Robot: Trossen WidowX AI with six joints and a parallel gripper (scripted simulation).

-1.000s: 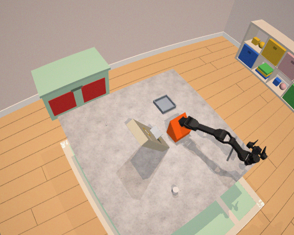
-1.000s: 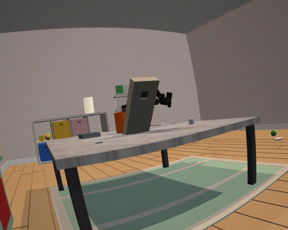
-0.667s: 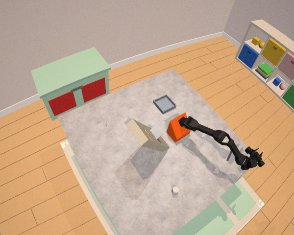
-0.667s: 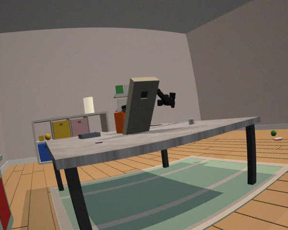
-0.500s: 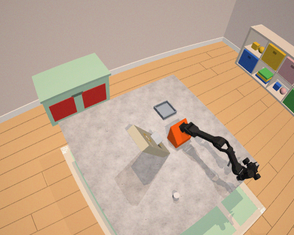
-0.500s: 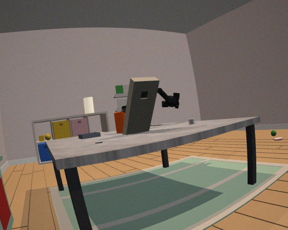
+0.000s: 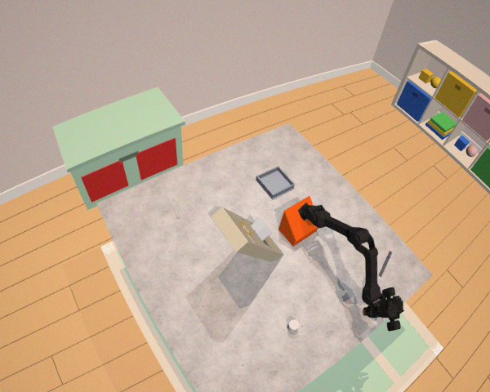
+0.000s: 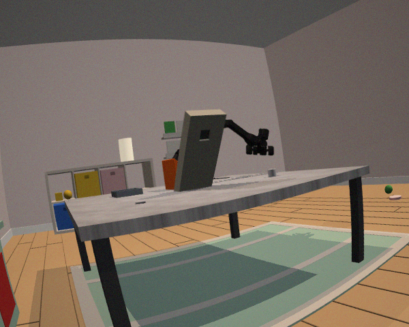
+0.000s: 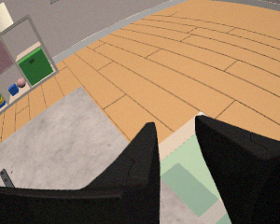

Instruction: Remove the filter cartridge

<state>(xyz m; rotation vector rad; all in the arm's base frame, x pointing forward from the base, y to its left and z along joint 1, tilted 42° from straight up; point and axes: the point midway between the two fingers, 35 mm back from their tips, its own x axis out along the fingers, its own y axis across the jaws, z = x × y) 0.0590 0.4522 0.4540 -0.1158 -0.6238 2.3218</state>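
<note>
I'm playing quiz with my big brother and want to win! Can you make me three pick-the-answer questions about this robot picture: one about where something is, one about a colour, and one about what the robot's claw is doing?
1. Where does the grey tray sit?
A. On the table, beyond the orange block
B. On the wooden floor
C. On the green cabinet

2. What colour is the block at the arm's base?
A. Blue
B. Orange
C. Pink

3. What is the gripper doing?
A. Gripping the cartridge
B. Gripping the tray
C. Holding nothing, fingers partly closed

Answers: 1 A, the top view shows the tray on the grey table top just past the block. 2 B, it is bright orange. 3 C, the wrist view shows only table and rug between the fingers, far from the beige panel.
</note>
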